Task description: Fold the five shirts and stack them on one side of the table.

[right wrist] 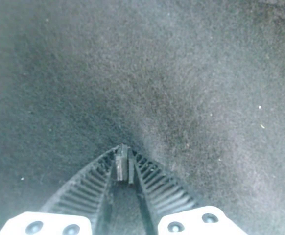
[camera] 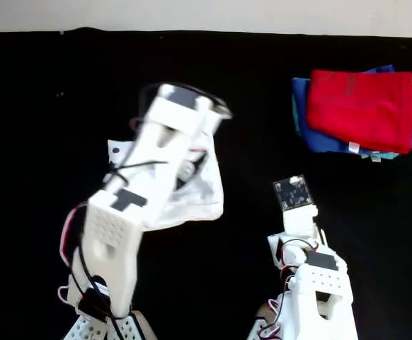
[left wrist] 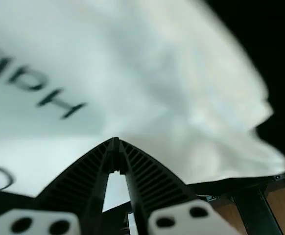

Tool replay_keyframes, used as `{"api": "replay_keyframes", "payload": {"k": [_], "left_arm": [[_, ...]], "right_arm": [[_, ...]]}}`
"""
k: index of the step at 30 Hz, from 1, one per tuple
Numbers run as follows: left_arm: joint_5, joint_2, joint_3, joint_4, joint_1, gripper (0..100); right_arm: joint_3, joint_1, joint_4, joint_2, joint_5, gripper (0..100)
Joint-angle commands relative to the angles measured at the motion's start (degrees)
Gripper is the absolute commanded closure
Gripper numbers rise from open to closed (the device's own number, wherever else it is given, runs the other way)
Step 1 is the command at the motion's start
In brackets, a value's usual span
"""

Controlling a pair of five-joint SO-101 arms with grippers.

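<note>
My left gripper (left wrist: 115, 143) is shut on a white shirt (left wrist: 132, 73) with dark print, and the cloth spreads out right beyond the fingertips. In the high view this shirt (camera: 200, 193) lies crumpled under the left arm (camera: 149, 177), left of the table's middle. A stack of folded shirts sits at the back right, with a red shirt (camera: 362, 106) on top and a blue one (camera: 302, 106) and a teal edge showing beneath. My right gripper (right wrist: 123, 164) is shut with nothing in it, close above the black tablecloth (right wrist: 181, 88), in front of the stack.
The black cloth (camera: 57, 127) covers the whole table, with open room at the left and along the back. The right arm (camera: 301, 219) stands at the front, right of centre. A pale wall strip runs behind the far edge.
</note>
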Motion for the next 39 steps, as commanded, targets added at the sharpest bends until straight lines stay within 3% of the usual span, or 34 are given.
{"api": "replay_keyframes", "payload": {"k": [1, 10, 18, 24, 28, 34, 39], "left_arm": [[2.5, -1.0, 0.3, 0.1, 5.0, 99], [3.3, -7.0, 0.8, 1.0, 7.8, 99], [4.7, -7.4, 8.4, -1.6, 8.1, 99], [6.0, -8.0, 0.9, -0.4, 8.5, 99], [4.1, -10.6, -8.0, -0.4, 5.1, 99], [0.0, -4.3, -9.8, -11.1, -2.4, 99], [0.3, 3.4, -10.2, -14.9, -3.4, 99]], "right_arm": [[1.2, 3.4, -1.7, 0.0, 0.2, 99.3], [1.2, 3.5, -1.7, 0.0, 0.2, 99.3], [1.2, 3.5, -1.7, 0.0, 0.2, 99.3], [1.2, 3.6, -1.7, 0.0, 0.2, 99.3], [1.2, 3.6, -1.7, 0.0, 0.2, 99.3], [1.2, 3.6, -1.7, 0.0, 0.2, 99.3], [1.2, 3.6, -1.7, 0.0, 0.2, 99.3]]}}
